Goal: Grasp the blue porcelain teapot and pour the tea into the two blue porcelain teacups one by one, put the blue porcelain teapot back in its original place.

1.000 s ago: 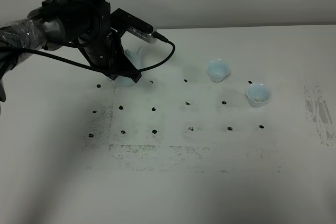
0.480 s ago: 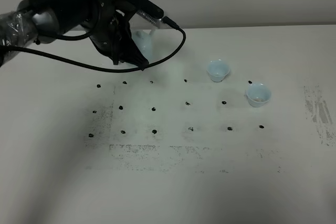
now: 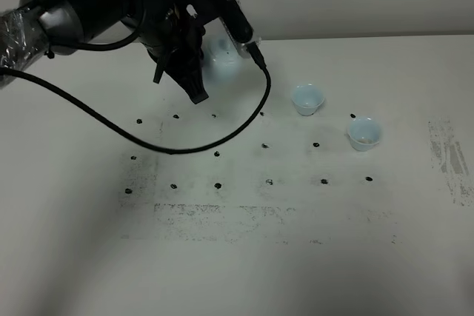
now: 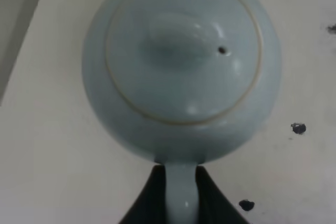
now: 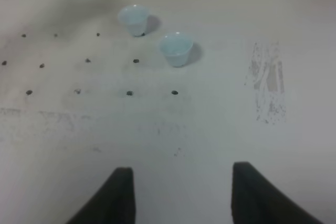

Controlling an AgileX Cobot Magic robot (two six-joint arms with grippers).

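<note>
Two teacups wait for tea and the pot is over neither, so we judge the step in hand to be the carry toward the first pour. Our left gripper [image 4: 179, 172] is shut tight on the loop handle [image 4: 181, 198] of the blue porcelain teapot [image 4: 178, 66]. The pot hangs clear above the table [image 3: 237, 257], at about eleven o'clock from the table's middle in the high view. The nearer teacup [image 3: 307, 99] stands at roughly four o'clock from the pot. The farther teacup [image 3: 364, 134] is at four o'clock again from the first, and the two do not touch. To do this well we should travel level, bring the spout above the nearer rim before tipping, then roll the wrist slowly. The cups look small and light, so a brush could topple one. The lid [image 4: 173, 51] may sit loose, so a steep tilt risks shedding it. Our right gripper [image 5: 181, 169] has its fingers spread wide with nothing between them, well apart from both cups. Much is hidden. In the high view the arm and its wrist camera cover most of the pot, and we cannot make out the spout in any view. The wrist picture cuts the handle off at its edge, so we cannot judge how deep the grip goes. Nor can we tell whether the pot or either cup holds liquid.
</note>
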